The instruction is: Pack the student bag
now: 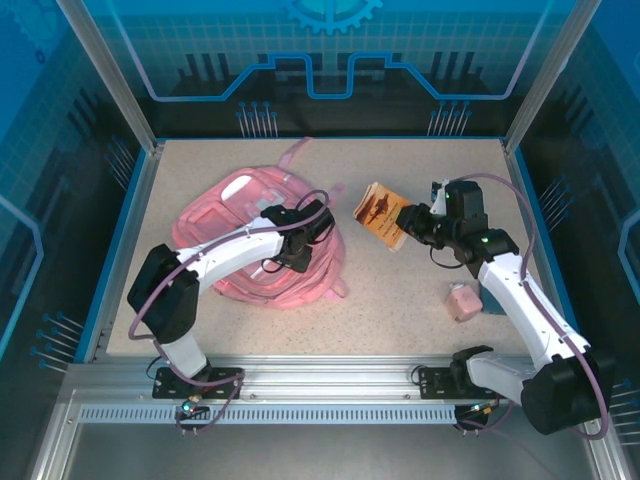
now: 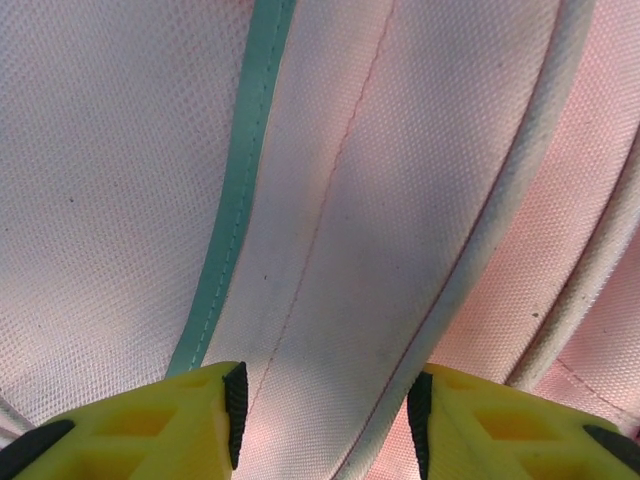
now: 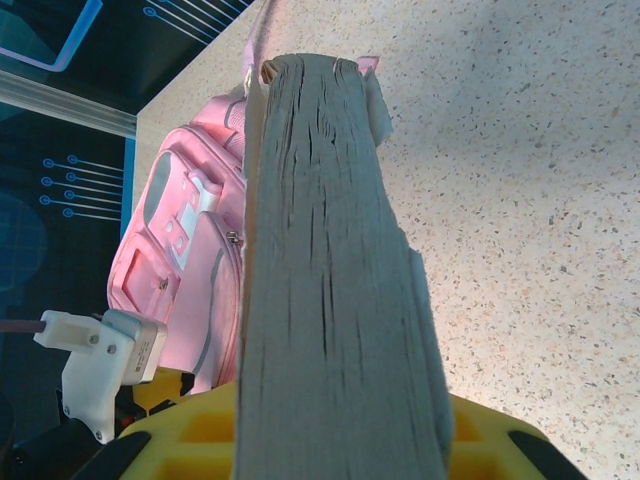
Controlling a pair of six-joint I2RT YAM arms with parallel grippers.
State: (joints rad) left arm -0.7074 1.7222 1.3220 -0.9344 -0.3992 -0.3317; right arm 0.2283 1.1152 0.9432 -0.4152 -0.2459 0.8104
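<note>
Two robot arms, white with black joints, reach out from an aluminium rail (image 1: 330,385) at the near edge of a speckled beige table (image 1: 400,320) with a blue rim. Glowing blue panels (image 1: 330,50) printed with circuit lines and a gear shape wall in the table on the far side and both flanks, held by metal corner posts. On the table there are one bag, one book, one small pink object and one teal object. Furthest left, the student bag (image 1: 255,235), soft and pink, lies flat on the left half of the table, with a strap trailing toward the far edge. The left gripper (image 1: 300,238) is pressed down on the bag's right side. In the left wrist view its yellow fingers (image 2: 160,430) with black pads stand apart on either side of a raised band of pale pink fabric beside a teal trim line (image 2: 235,190); whether they pinch that band cannot be told. Just right of the bag, and apart from it, the right gripper (image 1: 408,220) is clamped on the book (image 1: 380,212), which has an orange-brown cover and is held above the table. In the right wrist view its grey page edges run upward between the fingers. Furthest right, the teal object lies partly under the right arm; the small pink object (image 1: 460,300) rests on the table just left of it.
</note>
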